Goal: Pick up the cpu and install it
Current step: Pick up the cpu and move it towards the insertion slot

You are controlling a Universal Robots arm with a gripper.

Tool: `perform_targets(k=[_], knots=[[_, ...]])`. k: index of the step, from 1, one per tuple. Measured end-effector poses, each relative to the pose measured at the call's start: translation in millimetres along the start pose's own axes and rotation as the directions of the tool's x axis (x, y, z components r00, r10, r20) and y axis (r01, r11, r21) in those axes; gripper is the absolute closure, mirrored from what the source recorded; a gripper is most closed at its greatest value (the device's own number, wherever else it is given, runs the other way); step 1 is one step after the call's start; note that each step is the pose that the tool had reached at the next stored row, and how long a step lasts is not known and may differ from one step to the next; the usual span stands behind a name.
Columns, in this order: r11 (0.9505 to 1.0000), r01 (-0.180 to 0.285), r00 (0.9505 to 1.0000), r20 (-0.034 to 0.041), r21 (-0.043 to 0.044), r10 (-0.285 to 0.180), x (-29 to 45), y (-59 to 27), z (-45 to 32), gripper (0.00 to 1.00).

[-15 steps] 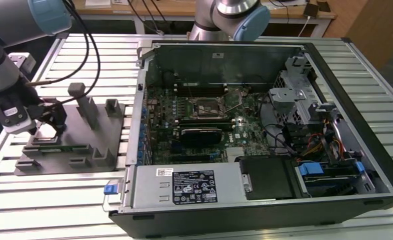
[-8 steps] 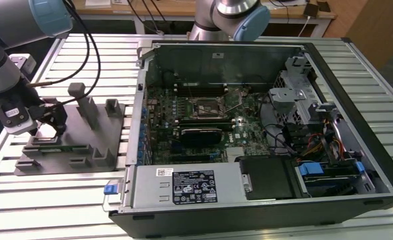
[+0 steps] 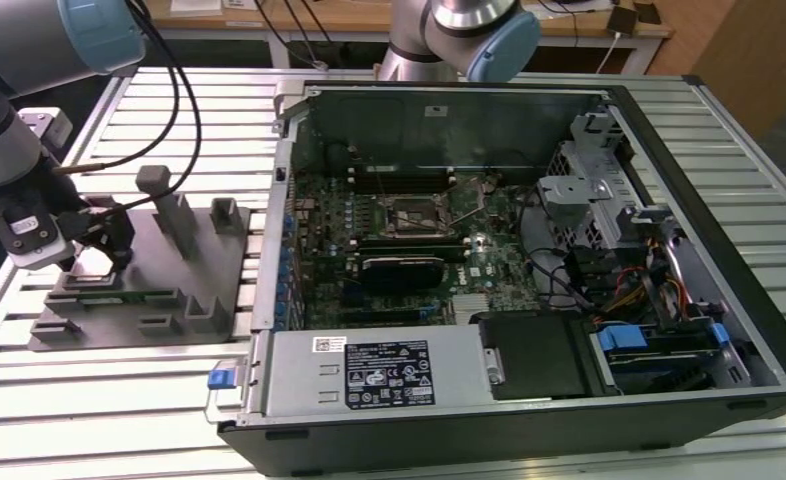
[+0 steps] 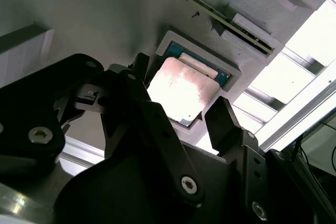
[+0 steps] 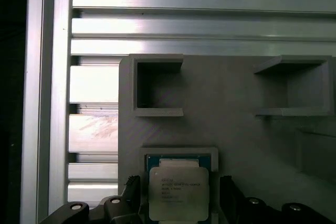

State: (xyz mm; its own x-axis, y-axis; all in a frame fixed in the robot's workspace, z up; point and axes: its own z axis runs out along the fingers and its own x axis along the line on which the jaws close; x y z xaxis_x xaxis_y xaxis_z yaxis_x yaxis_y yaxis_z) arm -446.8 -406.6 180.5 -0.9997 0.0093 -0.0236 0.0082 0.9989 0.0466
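Note:
The cpu [image 5: 175, 192] [image 4: 181, 90], a small square chip with a silvery top, lies flat in a square recess of the grey moulded tray [image 5: 236, 129] [image 3: 166, 305]. My gripper [image 5: 178, 199] [image 4: 181, 98] [image 3: 100, 248] hangs low over that recess, at the exterior view's left. It is open, with one dark finger [image 4: 140, 74] on each side of the chip and a small gap between each finger [image 5: 228, 192] and the chip's edge. Nothing is held.
An open computer case [image 3: 660, 400] fills the exterior view's middle and right, its motherboard socket [image 3: 413, 212] exposed. Upright posts [image 3: 173, 205] and empty pockets [image 5: 157, 85] stand on the tray near the gripper. Slatted aluminium table [image 5: 94, 129] lies beneath.

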Motion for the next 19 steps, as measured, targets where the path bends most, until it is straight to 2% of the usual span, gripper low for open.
perform_targets(k=[3, 4, 16, 19], knots=[[1.0, 0.0, 1.0, 0.0, 0.0, 0.0, 0.0, 0.0, 0.0, 0.31], [1.0, 0.0, 1.0, -0.0001, 0.0, 0.0, 0.0, 0.0, 0.0, 0.38], [1.0, 0.0, 1.0, -0.0001, -0.0001, 0.0, 0.0, 0.1, -2.0, 0.38], [1.0, 0.0, 1.0, -0.0065, -0.0018, 0.0, -0.3, 0.0, -2.1, 0.38]])
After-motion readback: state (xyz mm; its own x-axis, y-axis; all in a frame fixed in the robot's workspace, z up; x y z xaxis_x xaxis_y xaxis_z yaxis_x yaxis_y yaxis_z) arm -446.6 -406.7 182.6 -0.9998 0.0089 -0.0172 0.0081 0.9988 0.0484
